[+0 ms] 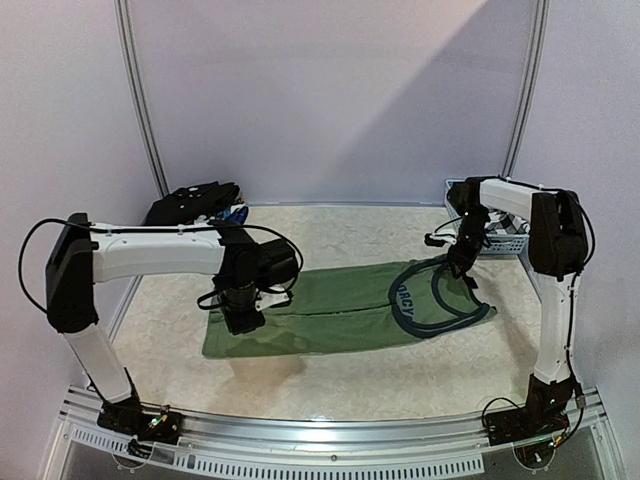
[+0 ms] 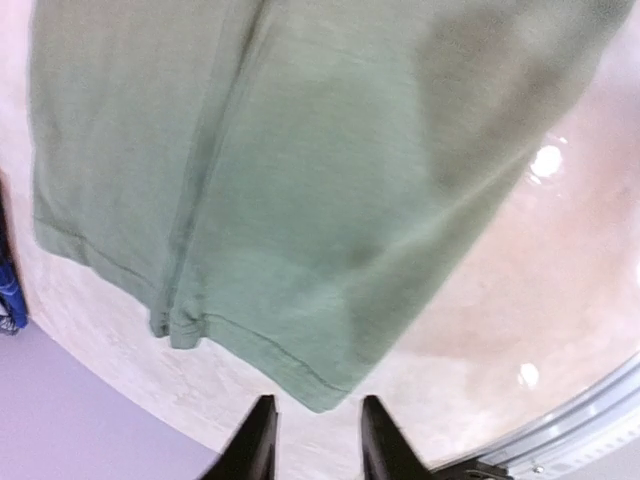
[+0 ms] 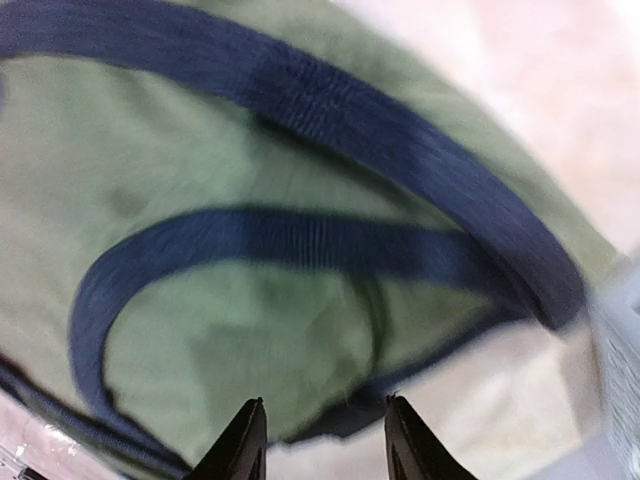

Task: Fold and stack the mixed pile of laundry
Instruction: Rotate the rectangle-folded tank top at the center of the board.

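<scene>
Both jaw pairs parted, empty: left gripper [image 2: 315, 405] just short of hem [image 2: 250, 345], right gripper [image 3: 325, 405] over navy collar [image 3: 300, 240]. Olive-green T-shirt [image 1: 340, 305] lies flat on table [image 1: 400, 370]. You pinch both ends level, keep cloth taut, match edges.

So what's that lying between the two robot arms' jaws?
An olive-green T-shirt with dark blue trim, flat on the pale table; the overhead view shows it reaching from left jaws to right jaws.

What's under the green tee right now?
Only the pale marbled table shows around the olive-green T-shirt, which lies flat. Nothing pokes out at its hem in the left wrist view. Anything beneath the cloth, or beneath the left arm over it, is covered.
</scene>
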Robot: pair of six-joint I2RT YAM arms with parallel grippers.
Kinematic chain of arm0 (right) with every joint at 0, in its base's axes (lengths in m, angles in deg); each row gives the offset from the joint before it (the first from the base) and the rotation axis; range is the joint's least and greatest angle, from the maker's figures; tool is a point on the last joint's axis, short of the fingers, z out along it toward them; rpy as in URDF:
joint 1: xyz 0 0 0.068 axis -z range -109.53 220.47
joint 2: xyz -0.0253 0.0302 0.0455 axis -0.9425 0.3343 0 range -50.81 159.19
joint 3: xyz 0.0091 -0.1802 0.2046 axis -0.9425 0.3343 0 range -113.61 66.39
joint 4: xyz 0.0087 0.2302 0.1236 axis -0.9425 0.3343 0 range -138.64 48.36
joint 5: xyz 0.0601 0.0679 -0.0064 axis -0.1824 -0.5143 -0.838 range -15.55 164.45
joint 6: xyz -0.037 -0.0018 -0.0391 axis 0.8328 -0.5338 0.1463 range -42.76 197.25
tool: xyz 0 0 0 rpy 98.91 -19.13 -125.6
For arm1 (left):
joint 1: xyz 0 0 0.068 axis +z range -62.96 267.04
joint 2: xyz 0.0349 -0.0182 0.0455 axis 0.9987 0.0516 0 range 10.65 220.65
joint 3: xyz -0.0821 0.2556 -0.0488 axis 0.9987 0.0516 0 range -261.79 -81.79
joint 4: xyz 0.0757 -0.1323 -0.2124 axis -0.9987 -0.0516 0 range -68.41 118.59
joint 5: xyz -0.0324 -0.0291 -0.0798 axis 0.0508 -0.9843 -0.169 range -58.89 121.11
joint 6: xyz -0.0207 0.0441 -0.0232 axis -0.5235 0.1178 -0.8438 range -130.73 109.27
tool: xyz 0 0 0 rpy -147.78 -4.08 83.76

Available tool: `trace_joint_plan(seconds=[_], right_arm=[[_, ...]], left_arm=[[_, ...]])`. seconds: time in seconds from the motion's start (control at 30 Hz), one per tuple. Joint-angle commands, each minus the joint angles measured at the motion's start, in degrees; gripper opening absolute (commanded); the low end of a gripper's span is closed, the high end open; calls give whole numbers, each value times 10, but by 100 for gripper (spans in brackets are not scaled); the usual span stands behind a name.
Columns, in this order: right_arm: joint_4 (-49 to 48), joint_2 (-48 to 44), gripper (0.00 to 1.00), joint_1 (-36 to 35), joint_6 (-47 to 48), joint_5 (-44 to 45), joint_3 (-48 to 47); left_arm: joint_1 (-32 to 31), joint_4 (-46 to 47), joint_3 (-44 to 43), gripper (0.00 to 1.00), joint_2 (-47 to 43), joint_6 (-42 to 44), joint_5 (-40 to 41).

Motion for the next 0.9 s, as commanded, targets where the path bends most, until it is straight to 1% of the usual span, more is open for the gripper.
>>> trace_joint_plan(seconds=[0.0,0.1,0.27,0.37,0.43,0.53,0.63,0.77,0.87], right_arm=[[-10,-98,42,-1,-26,-49,14],[-3,-114,43,-5,-43,-84,19],[-11,-124,44,-29,-59,-102,28],[-15,-115,44,-53,-67,-110,28],[-21,-104,44,-77,-71,-108,26],[-25,-75,44,-114,-74,-103,12],[-25,-32,44,-140,-79,-93,-19],[-13,30,42,-153,-86,-68,-61],[-13,58,41,-157,-90,-55,-68]], left_arm=[[-14,12,24,34,37,20,-48],[-15,36,39,35,66,20,-37],[-20,60,66,35,107,22,-39],[-30,63,70,31,125,22,-27],[-39,63,69,25,136,22,-22],[-53,54,64,15,152,22,-26],[-72,38,57,11,164,15,-27],[-88,18,49,9,170,-7,-32],[-89,5,46,8,173,-35,-35]])
